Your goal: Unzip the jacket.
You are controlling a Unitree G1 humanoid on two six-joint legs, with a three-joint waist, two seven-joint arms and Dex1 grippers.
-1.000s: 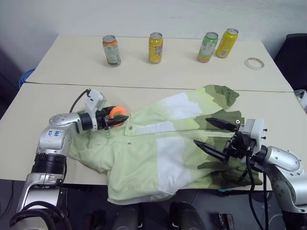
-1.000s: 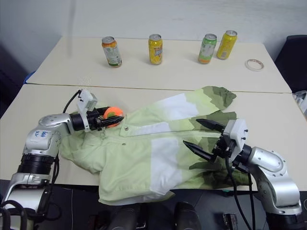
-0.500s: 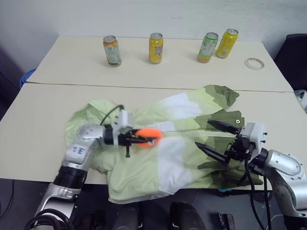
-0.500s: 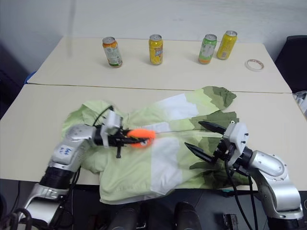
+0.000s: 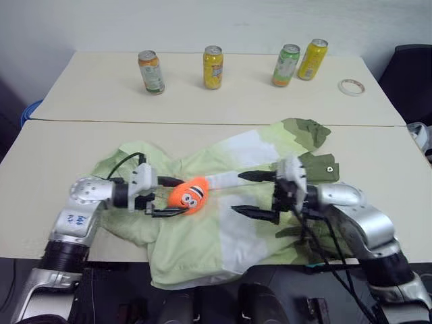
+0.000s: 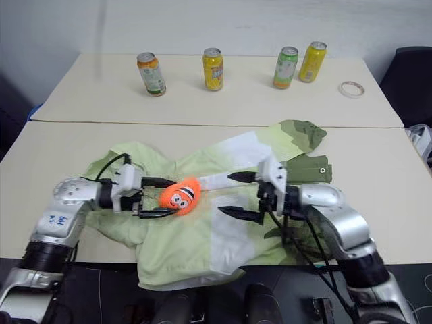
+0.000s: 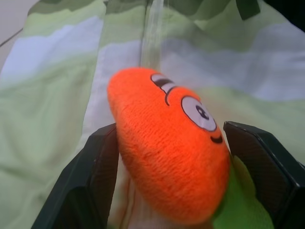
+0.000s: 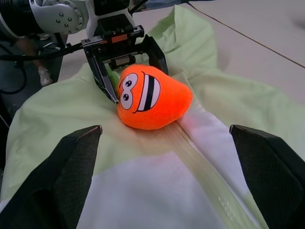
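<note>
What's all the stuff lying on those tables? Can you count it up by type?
Drink cans: 4
Jackets: 1
Orange plush toys: 1
Tape rolls: 1
Total: 7

Two pale tables (image 5: 81, 145) are set edge to edge, with a dark seam (image 5: 202, 123) between them. The jacket (image 5: 223, 236) is spread on the nearer table, directly under the left gripper (image 5: 169, 197) and the right gripper (image 5: 253, 194); its hem is draped over the front edge, below both grippers. One olive-patched part (image 5: 307, 131) is laid out beyond the right gripper, close to the seam. On the farther table, well beyond both grippers, four drink cans are stood upright: an orange-green can (image 5: 150, 71), a yellow can (image 5: 212, 67), a green can (image 5: 287, 65) and another yellow can (image 5: 310, 59), the last two just beside each other. A tape ring (image 5: 352, 86) is laid flat past the right gripper's side.
</note>
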